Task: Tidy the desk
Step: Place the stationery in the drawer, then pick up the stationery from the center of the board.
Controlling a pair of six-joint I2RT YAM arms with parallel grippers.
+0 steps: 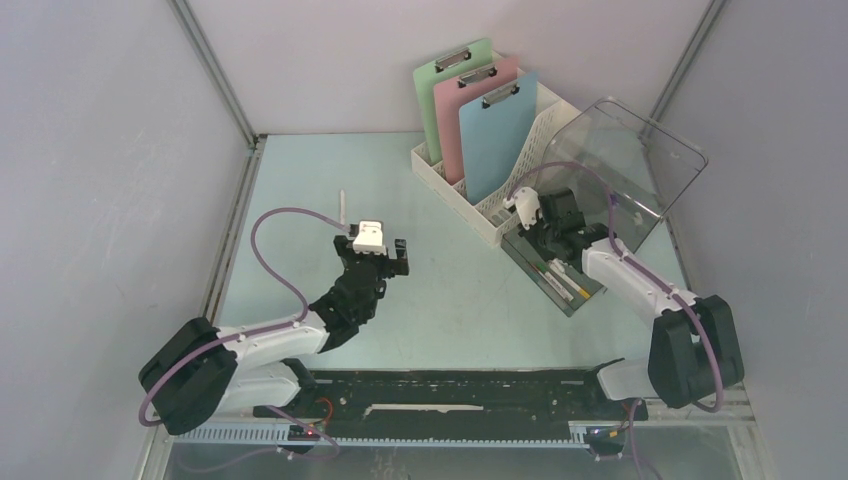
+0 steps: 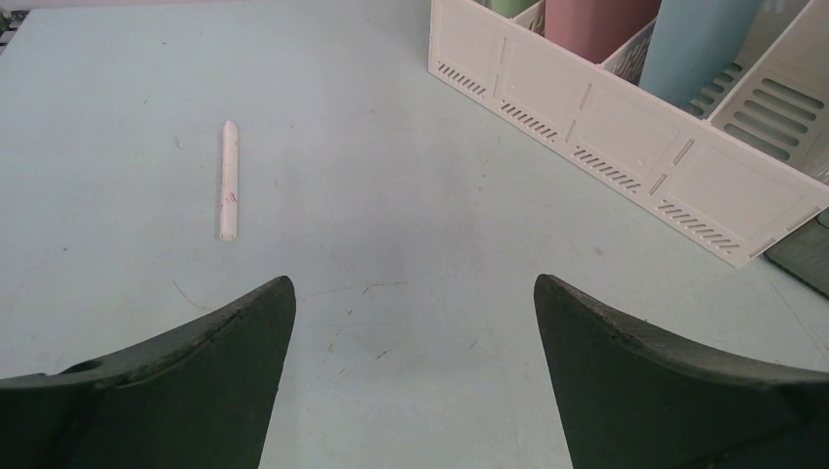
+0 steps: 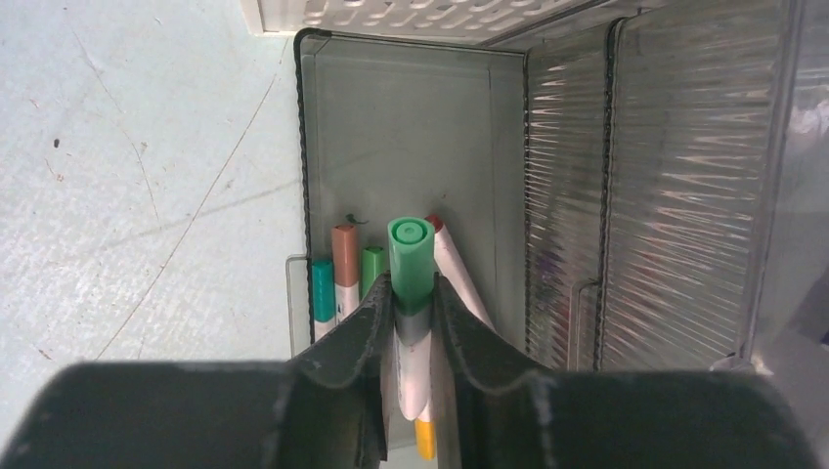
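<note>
A green-capped marker (image 3: 410, 249) is gripped by the right claw (image 3: 413, 287); the left claw (image 2: 413, 285) is held wide above the worktop (image 2: 391, 147).

The pale blue surface (image 1: 450, 300) carried a white pen (image 1: 343, 208) lying left of centre, a white rack (image 1: 470, 205) at the back just right of centre, and a clear box (image 1: 640, 170) just beside the rack, on its right.

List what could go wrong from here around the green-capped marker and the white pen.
1. The green-capped white marker, between the fingers of the right gripper, hangs over other markers in the smoky clear plastic box; released, it may land crooked across them.
2. The white pen lies loose on the pale mint desk ahead of the open left gripper; a nudge could roll it.
</note>
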